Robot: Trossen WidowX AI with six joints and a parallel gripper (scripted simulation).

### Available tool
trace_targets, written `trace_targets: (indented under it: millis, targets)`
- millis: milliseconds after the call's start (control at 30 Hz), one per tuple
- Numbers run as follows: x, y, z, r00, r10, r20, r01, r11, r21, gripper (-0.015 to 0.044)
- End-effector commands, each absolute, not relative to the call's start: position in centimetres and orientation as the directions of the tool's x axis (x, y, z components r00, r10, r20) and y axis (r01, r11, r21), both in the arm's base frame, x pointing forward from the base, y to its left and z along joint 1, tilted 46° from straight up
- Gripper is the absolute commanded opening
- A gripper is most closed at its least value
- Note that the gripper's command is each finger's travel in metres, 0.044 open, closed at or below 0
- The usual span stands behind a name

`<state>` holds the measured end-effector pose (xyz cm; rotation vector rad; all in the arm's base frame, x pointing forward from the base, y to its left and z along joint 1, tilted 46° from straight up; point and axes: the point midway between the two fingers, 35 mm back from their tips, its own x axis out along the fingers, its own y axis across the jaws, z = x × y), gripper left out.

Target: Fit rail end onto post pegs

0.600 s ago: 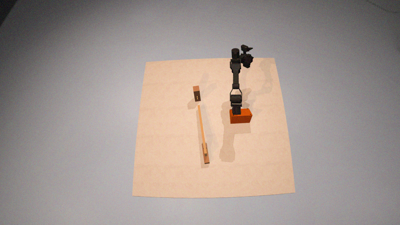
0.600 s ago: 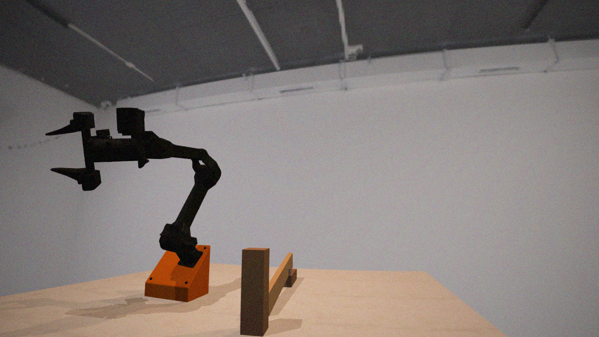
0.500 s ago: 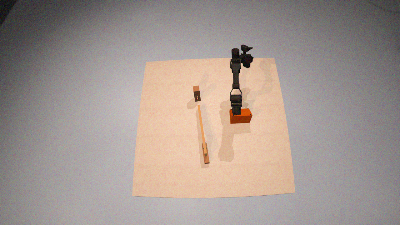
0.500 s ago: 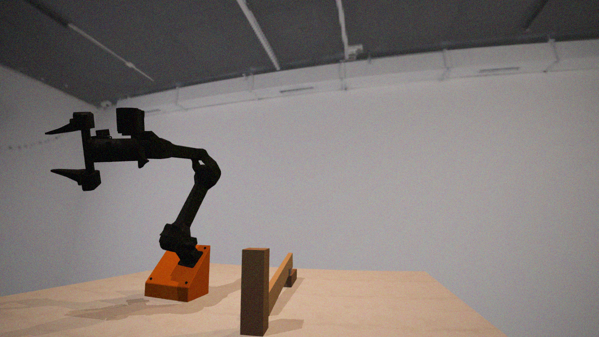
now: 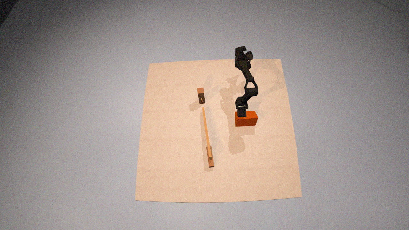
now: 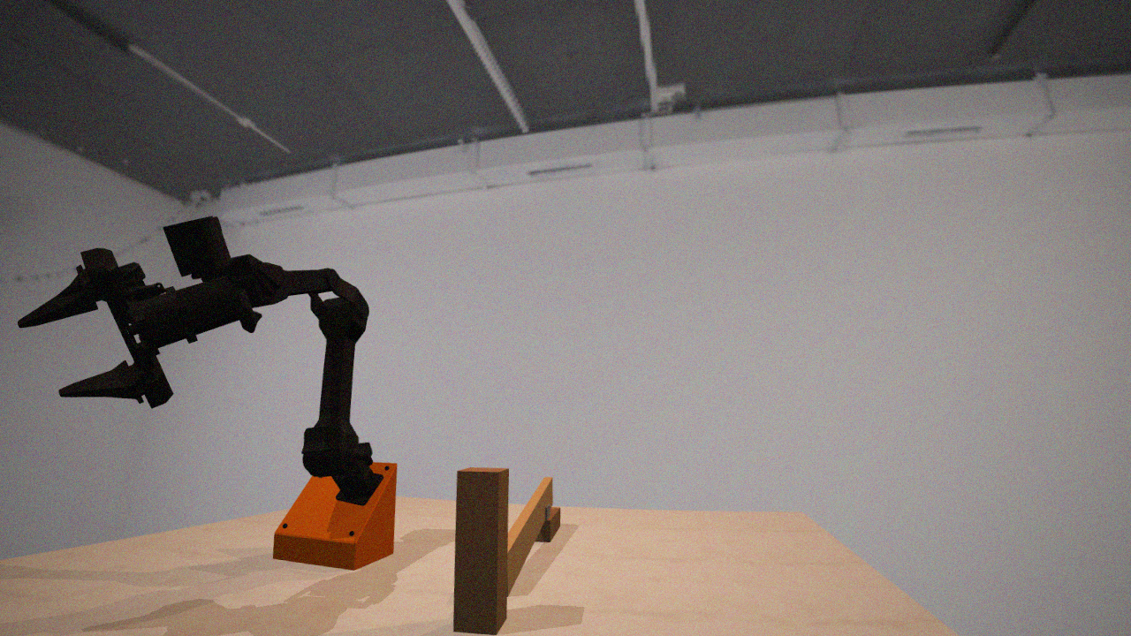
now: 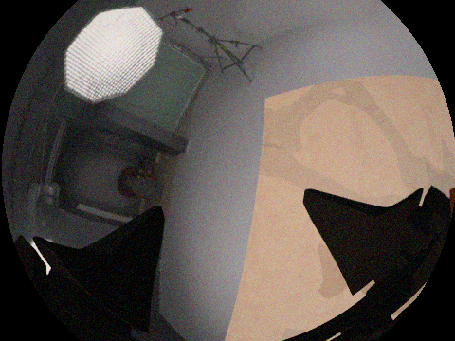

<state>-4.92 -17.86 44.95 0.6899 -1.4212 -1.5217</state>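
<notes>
The long light-wood rail (image 5: 205, 126) (image 6: 526, 531) slopes down from the bracket on the low footboard block (image 5: 211, 164) (image 6: 555, 520) to its near end, low in front of the post. The dark-brown post (image 5: 201, 95) (image 6: 480, 553) stands upright. Its light pegs (image 5: 201, 99) show small on the face toward the rail, with a gap between the post and the rail end. The holes in the rail end are not visible. My gripper (image 6: 40, 358) (image 7: 237, 206) is wide open and empty, high up and well away from the rail and post, its fingers pointing away from them.
The orange arm base (image 5: 245, 121) (image 6: 316, 549) stands on the wooden table top (image 5: 171, 171) (image 6: 711, 569), beside the rail and off to its right in the top view. The arm rises from it and reaches to the table's back edge. The wrist view shows a table edge and the room beyond.
</notes>
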Motion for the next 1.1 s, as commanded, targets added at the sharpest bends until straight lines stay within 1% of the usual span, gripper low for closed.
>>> trace_targets:
  millis: [0,133,267,433,600,733,833,967,1067]
  targets:
    - [-1.1,-20.6,44.2,-0.277,-0.953,0.121,0.354,0.016,0.935,0.044]
    - [4.0,-23.0,42.7,-0.098,-0.995,0.037,0.522,-0.02,0.853,0.044]
    - [9.9,-24.0,40.8,0.085,-0.995,-0.055,0.687,0.019,0.726,0.044]
    - [17.3,-23.4,38.2,0.289,-0.942,-0.169,0.833,0.161,0.529,0.044]
    - [23.9,-20.8,35.3,0.45,-0.849,-0.279,0.877,0.361,0.318,0.044]
    - [28.6,-17.6,32.7,0.543,-0.754,-0.368,0.834,0.537,0.13,0.044]
    - [32.0,-14.2,30.4,0.6,-0.668,-0.44,0.737,0.676,-0.022,0.044]
    - [35.5,-9.1,27.1,0.644,-0.554,-0.528,0.53,0.821,-0.214,0.044]
    - [37.4,-5.0,24.7,0.657,-0.472,-0.587,0.334,0.881,-0.335,0.044]
